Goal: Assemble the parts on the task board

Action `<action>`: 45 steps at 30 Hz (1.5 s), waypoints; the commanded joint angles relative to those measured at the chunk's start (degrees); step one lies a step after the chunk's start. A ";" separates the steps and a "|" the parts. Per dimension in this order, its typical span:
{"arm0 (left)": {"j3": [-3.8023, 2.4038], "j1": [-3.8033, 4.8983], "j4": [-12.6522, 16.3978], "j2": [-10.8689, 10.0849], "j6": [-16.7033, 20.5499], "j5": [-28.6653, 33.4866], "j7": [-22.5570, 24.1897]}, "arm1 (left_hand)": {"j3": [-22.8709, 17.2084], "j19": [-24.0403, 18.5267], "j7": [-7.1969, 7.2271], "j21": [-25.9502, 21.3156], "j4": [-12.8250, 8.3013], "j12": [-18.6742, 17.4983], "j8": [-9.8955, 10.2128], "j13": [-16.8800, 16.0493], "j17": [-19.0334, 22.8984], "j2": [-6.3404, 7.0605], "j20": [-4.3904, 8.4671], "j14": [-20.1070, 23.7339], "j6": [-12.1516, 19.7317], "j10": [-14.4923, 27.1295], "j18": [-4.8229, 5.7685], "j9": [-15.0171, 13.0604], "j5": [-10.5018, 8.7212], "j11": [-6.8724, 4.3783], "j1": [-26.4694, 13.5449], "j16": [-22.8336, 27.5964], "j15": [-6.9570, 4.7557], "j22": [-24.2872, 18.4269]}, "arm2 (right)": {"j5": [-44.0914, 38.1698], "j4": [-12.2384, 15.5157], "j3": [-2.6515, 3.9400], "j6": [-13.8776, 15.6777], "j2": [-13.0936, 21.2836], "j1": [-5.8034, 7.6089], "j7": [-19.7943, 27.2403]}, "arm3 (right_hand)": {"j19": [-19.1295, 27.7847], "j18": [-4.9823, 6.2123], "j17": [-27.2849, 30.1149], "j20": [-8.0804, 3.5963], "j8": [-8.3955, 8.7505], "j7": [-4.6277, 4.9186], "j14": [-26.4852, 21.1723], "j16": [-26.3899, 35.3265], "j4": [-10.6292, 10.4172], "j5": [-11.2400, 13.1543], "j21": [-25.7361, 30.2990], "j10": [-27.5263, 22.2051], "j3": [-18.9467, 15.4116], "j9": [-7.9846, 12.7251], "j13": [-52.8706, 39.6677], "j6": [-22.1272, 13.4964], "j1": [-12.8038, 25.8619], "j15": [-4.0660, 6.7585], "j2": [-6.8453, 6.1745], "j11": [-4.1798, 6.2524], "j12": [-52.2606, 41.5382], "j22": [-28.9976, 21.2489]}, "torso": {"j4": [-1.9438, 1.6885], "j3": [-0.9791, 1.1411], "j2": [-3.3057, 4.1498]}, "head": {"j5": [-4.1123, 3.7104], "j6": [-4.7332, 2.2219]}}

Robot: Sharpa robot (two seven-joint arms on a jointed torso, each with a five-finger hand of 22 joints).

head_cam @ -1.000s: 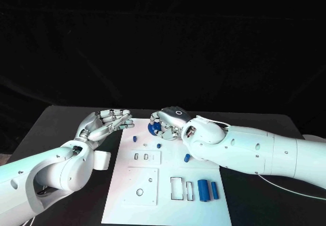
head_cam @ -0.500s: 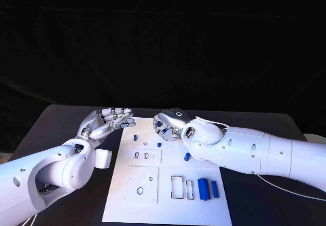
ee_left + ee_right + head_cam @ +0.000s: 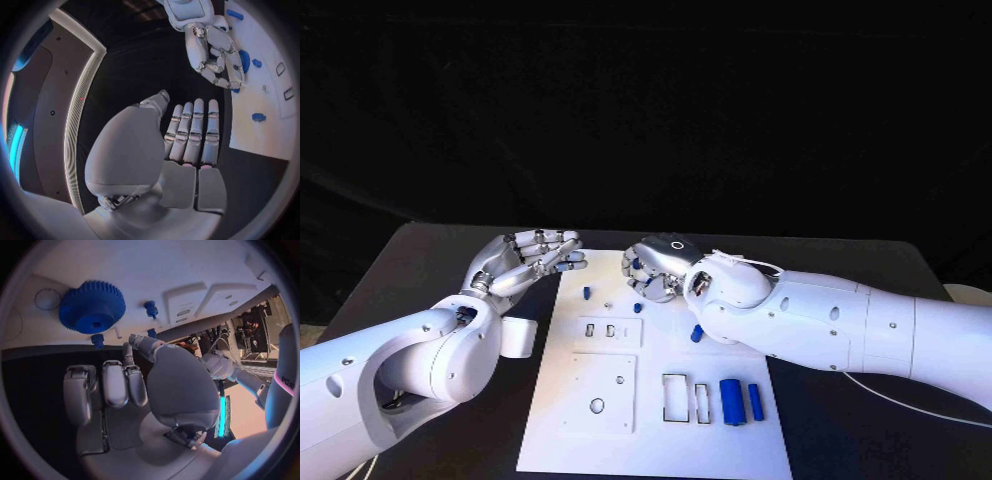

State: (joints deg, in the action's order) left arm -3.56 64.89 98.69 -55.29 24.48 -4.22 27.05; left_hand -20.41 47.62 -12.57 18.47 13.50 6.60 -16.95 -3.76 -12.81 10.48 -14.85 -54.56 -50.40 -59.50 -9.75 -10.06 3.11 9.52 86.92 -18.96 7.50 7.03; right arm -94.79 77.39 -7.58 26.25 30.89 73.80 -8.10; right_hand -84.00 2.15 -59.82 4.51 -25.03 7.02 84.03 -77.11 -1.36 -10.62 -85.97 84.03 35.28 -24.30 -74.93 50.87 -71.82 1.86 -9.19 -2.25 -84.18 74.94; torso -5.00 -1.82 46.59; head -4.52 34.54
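At the far end of the flat white rectangular task board (image 3: pixel 661 400) I have my right hand (image 3: pixel 653 268) hanging over the big blue toothed plastic gear (image 3: pixel 92 306). From the right wrist camera the gear lies flat on the board beyond my fingers (image 3: pixel 115 385), apart from them. Those fingers are curled loosely inward, gripping nothing.

My left hand (image 3: pixel 531 258) sits off the board's far left corner, above the black desk (image 3: pixel 430 270), palm facing inward, fingers (image 3: pixel 194 132) straight and side by side, carrying nothing.

Other parts: two short blue pegs (image 3: pixel 587 294) stand near the gear, a small blue stud (image 3: pixel 697 333) sits mid-board on the right, and two blue cylinders (image 3: pixel 731 402) lie side by side at the near right, next to the rectangular slots.

My read: the gear is the step in hand. I'd come down square over it, spread the fingers around the toothed rim, and keep it level so its centre hole drops straight onto its post. Watch the neighbouring pegs; a wide sweep could knock them.

No writing or brand mark I can read anywhere.
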 commanded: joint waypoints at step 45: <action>-0.03 0.04 -0.09 -0.20 -1.03 0.23 0.04 | -0.47 0.39 -0.30 -0.10 0.09 -0.38 0.36 0.06 -0.10 0.46 0.10 0.03 0.28 0.01 -0.76 0.12 -0.14 0.41 -0.09 0.48 0.22 -0.12 | 13.56 6.21 0.62 -7.37 11.02 0.70 -0.43 | -1.48 -0.47 0.06 1.71 8.00 2.67 0.36 -0.41 -1.82 -2.56 0.87 -1.01 -5.94 1.79 -6.20 -6.92 4.49 -1.99 -4.11 -2.39 2.38 9.43 | 0.29 0.03 0.03 | 0.49 -0.08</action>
State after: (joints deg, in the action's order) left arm -3.54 64.88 98.49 -55.59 24.45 -4.16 26.88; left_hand -20.57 47.62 -12.57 18.47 13.66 6.61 -16.95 -3.76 -12.85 10.48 -14.85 -54.56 -50.40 -59.50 -9.74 -9.99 3.11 9.53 86.92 -18.58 7.50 6.96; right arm -80.96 83.75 -6.95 18.41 42.05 74.55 -7.81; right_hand -84.00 2.16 -59.78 5.77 -17.27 9.78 84.02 -77.33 -3.18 -12.99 -85.30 83.00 29.63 -22.45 -74.91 44.06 -67.41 0.21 -13.59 -4.52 -81.73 74.91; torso -4.67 -1.79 46.60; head -3.96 34.39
